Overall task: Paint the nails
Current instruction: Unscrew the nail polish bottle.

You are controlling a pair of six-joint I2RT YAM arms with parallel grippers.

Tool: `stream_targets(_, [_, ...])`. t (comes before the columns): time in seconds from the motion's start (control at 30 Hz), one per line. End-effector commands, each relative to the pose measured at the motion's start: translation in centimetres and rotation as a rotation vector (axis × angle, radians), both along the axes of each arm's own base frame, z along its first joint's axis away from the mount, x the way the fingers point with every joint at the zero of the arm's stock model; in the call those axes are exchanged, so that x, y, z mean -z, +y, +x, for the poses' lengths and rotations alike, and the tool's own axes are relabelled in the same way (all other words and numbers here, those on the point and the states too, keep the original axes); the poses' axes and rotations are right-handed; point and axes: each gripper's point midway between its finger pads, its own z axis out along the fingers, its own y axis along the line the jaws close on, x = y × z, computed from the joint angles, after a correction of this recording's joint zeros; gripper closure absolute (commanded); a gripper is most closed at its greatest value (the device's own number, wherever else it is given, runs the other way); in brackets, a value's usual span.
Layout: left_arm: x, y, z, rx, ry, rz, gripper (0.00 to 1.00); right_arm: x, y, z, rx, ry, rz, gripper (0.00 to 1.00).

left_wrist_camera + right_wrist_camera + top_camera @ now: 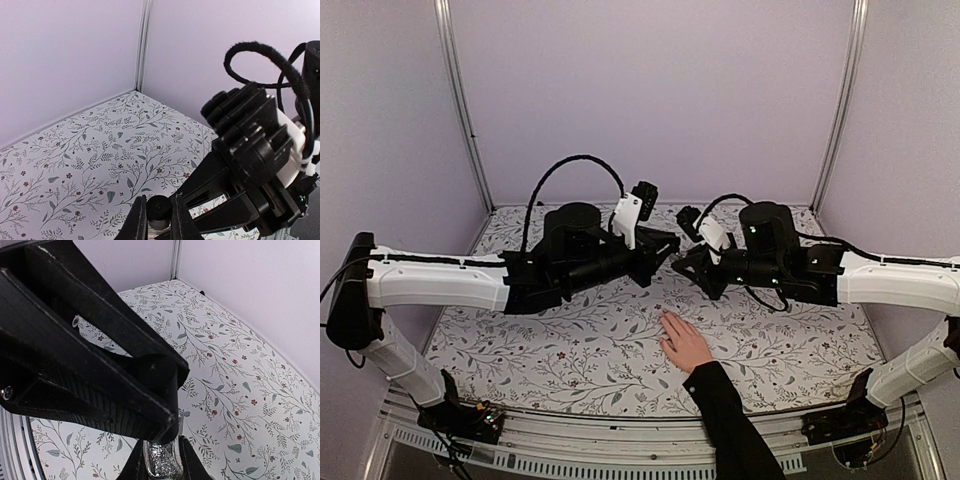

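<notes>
Floral table (225, 365), right gripper (159, 462) clasping glittery bottle (161, 467)

Hand (685, 343) on floral table (570, 352)

Left arm (470, 280), right arm (880, 278) spanning mid-table, hand (685, 343) nearer, table (560, 350) free leftward

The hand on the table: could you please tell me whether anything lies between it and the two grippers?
Nothing visible does. Only bare patterned table lies between the hand and the left gripper and right gripper, which meet farther back, the right holding a small bottle, the left its cap.
</notes>
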Motion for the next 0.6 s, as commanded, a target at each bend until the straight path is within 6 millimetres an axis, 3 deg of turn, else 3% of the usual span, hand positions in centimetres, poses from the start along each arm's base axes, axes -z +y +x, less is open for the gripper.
stream_targets(0.0, [-0.3, -0.1, -0.8, 0.061, 0.028, 0.007, 0.97, -2.0, 1.1, -1.2, -0.073, -0.028, 0.074, 1.0])
stream_targets(0.27, [-1.8, 1.0, -2.5, 0.224, 0.006, -0.021, 0.66, -0.8, 0.9, -3.5, -0.17, 0.021, 0.074, 1.0])
stream_targets(0.5, [-3.1, 2.4, -4.0, 0.331, -0.032, -0.012, 0.48, 0.3, 1.3, -5.9, -0.294, 0.084, 0.071, 1.0])
stream_targets(0.57, [-3.0, 2.7, -5.3, 0.408, -0.05, 0.015, 0.43, 0.5, 1.4, -6.7, -0.334, 0.101, 0.072, 1.0])
